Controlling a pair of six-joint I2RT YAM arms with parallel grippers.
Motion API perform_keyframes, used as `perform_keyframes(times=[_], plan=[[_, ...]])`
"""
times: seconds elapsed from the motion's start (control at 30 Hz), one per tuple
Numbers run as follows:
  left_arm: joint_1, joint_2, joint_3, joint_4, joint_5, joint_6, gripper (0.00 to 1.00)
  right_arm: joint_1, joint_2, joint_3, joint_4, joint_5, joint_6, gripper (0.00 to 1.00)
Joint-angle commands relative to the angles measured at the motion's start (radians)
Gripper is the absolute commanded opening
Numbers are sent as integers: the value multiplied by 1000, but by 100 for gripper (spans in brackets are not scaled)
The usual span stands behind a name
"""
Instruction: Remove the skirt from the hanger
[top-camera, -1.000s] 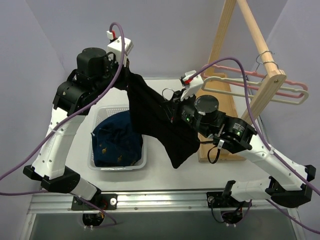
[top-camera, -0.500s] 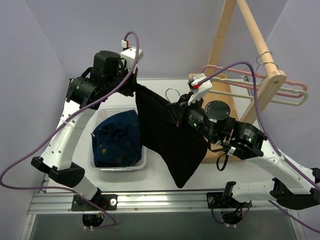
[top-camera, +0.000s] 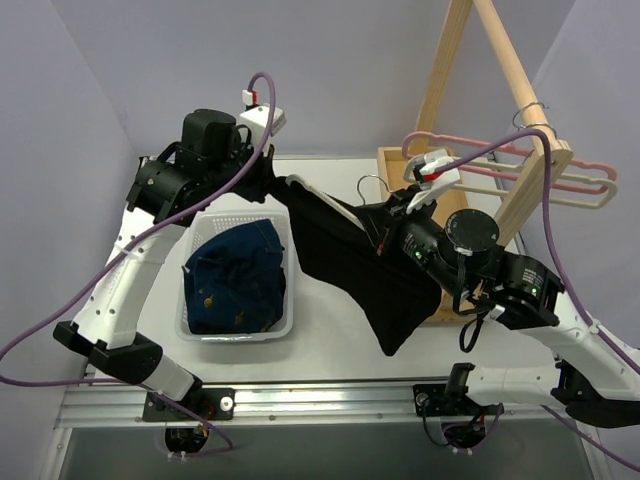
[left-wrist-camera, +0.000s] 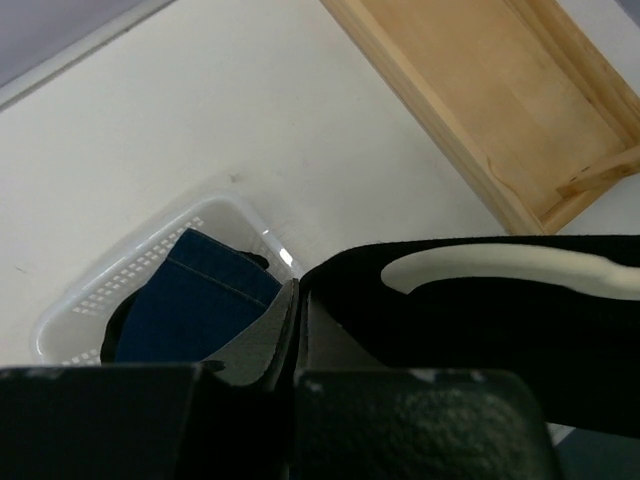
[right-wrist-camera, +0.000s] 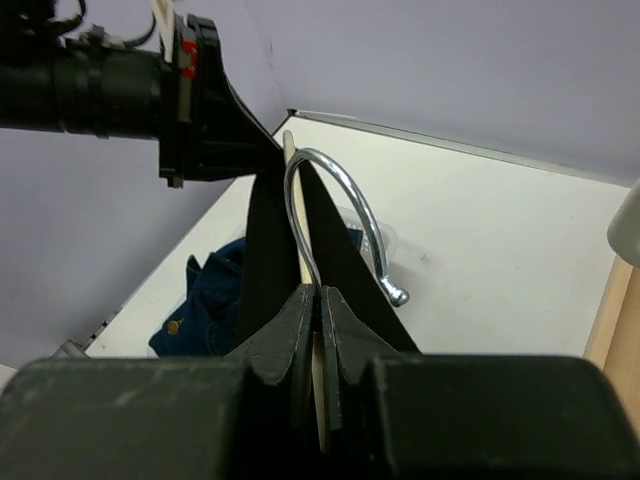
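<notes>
We find the left hand (left-wrist-camera: 297, 305) closed on the waistband of the skirt (top-camera: 365, 275), at the garment's 10 o'clock end. The right hand (right-wrist-camera: 322, 300) is clamped on the hanger (left-wrist-camera: 500, 268) just below its wire hook (right-wrist-camera: 335, 190). The skirt hangs on the hanger above the counter (top-camera: 325, 335), between both hands. The basket (top-camera: 190, 322) sits at its 9 o'clock.

Black skirt (top-camera: 355, 265) draped over tilted cream hanger (left-wrist-camera: 500, 268), hem dangling low
</notes>
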Motion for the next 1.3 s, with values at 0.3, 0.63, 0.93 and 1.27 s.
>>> perform_keyframes(times=[0.3, 0.63, 0.93, 1.27], plan=[[64, -15, -151, 32, 45, 32, 2, 9, -126, -9, 231, 73, -27, 0], [64, -268, -356, 360, 302, -92, 2, 9, -37, -110, 475, 131, 8, 0], [68, -442, -541, 633, 404, -279, 2, 14, -3, -205, 869, 142, -6, 0], [68, -479, -576, 613, 383, -249, 2, 14, 103, -31, 963, 249, -33, 0]])
